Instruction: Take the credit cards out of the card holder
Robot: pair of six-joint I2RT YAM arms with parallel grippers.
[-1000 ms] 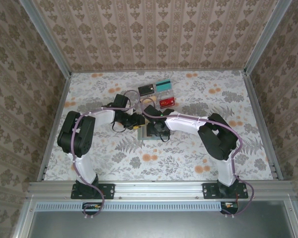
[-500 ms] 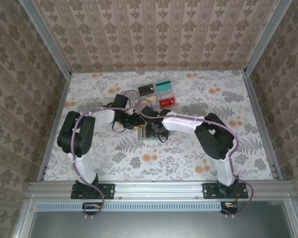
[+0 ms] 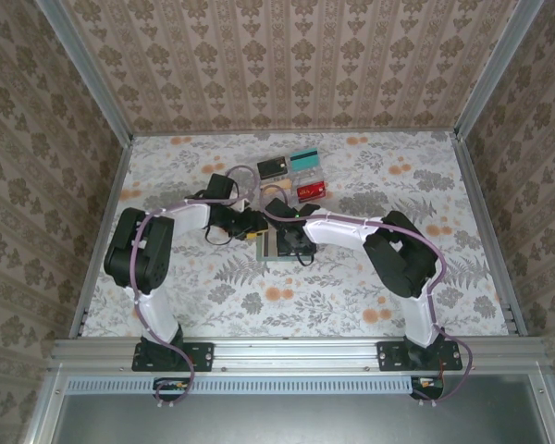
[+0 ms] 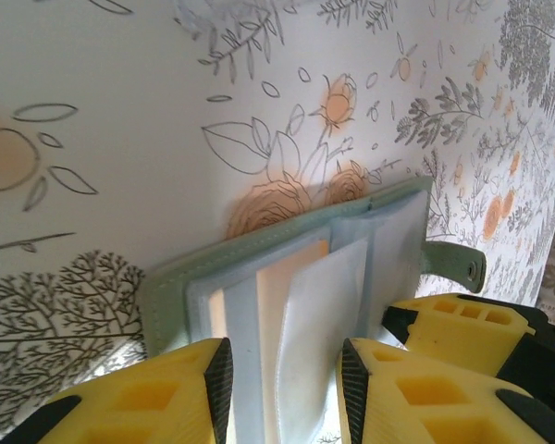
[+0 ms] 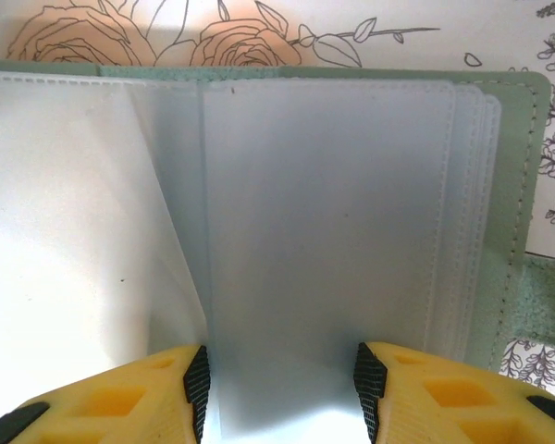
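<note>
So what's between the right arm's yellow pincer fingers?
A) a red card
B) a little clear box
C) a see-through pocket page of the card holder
C: a frosted pocket page of the open card holder runs down between the fingers of the right pincer.

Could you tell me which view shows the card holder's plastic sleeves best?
The right wrist view: the frosted sleeves of the card holder face the camera square-on, stitching sharp. The left wrist view shows them obliquely; the top view, only a partly covered patch.
</note>
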